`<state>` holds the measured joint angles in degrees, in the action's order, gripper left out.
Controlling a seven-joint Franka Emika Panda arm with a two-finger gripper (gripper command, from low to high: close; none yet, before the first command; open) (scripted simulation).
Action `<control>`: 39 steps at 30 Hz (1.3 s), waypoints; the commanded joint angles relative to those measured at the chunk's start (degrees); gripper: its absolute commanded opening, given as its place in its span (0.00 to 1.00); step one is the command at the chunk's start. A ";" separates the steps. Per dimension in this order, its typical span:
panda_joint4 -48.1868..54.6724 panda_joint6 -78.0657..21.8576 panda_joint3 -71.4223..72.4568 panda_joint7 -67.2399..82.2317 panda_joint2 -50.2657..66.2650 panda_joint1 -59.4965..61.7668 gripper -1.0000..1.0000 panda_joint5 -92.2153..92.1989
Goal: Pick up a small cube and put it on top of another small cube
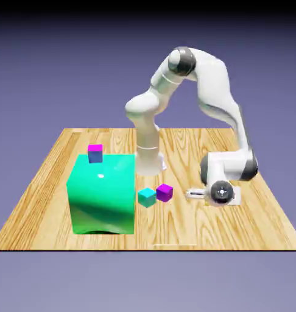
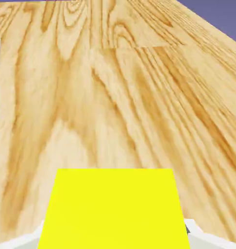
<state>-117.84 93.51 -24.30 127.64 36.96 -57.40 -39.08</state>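
Now jaws: closed on cube
Heft: likely light, stiff
My hold: opposite sides, mid-height

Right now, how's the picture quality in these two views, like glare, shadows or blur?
Exterior view: a small glare spot on the big green cube, its front shading darker low down; the backdrop fades to black along the top. Hand view: the yellow cube looks flat, with hardly any shading, and the wood grain of the table looks slightly soft.
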 commanded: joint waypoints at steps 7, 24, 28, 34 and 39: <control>-3.34 2.04 14.54 -5.25 0.33 -6.85 0.00 -0.55; -11.43 6.98 49.84 -18.01 1.12 -23.49 0.00 -1.57; -13.34 8.14 58.14 -21.01 1.30 -27.40 0.00 -1.81; -16.19 9.88 70.60 -25.51 1.58 -33.27 0.00 -2.17; -18.58 11.33 80.98 -29.27 1.81 -38.17 0.00 -2.46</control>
<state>-136.41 104.80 56.68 98.34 38.77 -95.57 -41.42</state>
